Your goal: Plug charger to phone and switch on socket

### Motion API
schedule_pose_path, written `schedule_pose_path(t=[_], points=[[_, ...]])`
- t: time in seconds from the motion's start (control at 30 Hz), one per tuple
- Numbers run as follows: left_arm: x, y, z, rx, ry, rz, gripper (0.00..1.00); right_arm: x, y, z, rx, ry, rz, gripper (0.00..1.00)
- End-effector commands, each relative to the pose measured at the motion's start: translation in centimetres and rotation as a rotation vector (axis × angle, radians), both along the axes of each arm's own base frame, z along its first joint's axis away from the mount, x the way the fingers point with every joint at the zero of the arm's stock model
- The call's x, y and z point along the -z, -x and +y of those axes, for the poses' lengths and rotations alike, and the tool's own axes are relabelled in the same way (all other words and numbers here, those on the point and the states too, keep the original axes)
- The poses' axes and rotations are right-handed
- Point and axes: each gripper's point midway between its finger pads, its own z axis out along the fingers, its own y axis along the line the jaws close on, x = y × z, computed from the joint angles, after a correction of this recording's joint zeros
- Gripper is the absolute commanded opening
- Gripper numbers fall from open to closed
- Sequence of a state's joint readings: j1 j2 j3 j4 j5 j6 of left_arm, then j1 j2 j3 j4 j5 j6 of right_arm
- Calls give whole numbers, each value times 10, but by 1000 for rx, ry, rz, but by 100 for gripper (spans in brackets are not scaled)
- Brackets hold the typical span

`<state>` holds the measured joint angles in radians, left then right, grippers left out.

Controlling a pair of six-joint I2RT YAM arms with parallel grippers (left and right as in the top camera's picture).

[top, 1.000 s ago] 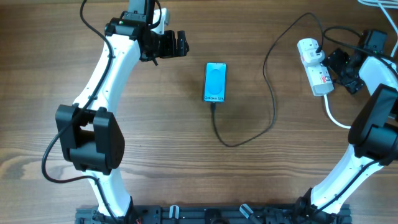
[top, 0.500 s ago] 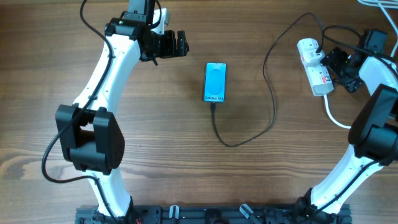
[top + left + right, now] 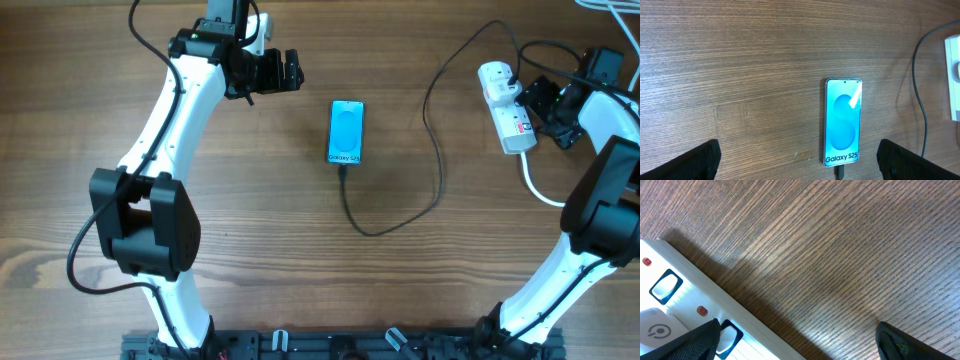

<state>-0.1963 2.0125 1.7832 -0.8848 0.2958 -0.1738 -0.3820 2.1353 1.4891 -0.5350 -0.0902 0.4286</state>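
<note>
The phone [image 3: 346,131] lies flat mid-table, cyan screen up, "Galaxy S25" at its near end. It also shows in the left wrist view [image 3: 842,121]. The charger's thin black cable [image 3: 438,160] loops from the socket [image 3: 505,105] round to the phone. Its black connector tip [image 3: 839,173] sits against the phone's near end. My left gripper [image 3: 292,70] hovers open to the phone's left, empty [image 3: 800,167]. My right gripper [image 3: 537,108] stands open beside the socket's right side. In the right wrist view one finger [image 3: 690,345] overlaps the socket [image 3: 670,310] at a rocker switch [image 3: 727,335].
A thick white cord [image 3: 540,190] leaves the socket's near end and curves toward the right arm. A white plug [image 3: 497,80] sits in the socket's far outlet. Small red marks [image 3: 702,311] sit beside the switches. Bare wood surrounds the phone.
The right gripper has edged slightly left toward the socket. The left arm, phone and cable have not moved.
</note>
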Motion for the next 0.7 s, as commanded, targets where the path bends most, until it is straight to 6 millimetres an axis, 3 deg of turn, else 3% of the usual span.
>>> schedule_pose_path(t=[0.0,0.33,0.43,0.47,0.53,0.6,0.67], points=[[3,1,0,6,-13,5,100,20,12,31,-67,-86,59,100],[6,6,2,6,-18,30,100,21,16,38,-103,-86,83,100],[6,6,2,6,-18,30,100,11,25,34,-61,-84,108,100],[6,6,2,6,-18,29,100,2,29,27,-25,-57,118,100],[6,6,2,6,-18,29,100,-35,41,7,38,38,111,100],[6,6,2,6,-18,29,100,-64,49,0,55,88,89,100],[6,6,2,6,-18,29,100,-114,67,3,71,120,45,100]])
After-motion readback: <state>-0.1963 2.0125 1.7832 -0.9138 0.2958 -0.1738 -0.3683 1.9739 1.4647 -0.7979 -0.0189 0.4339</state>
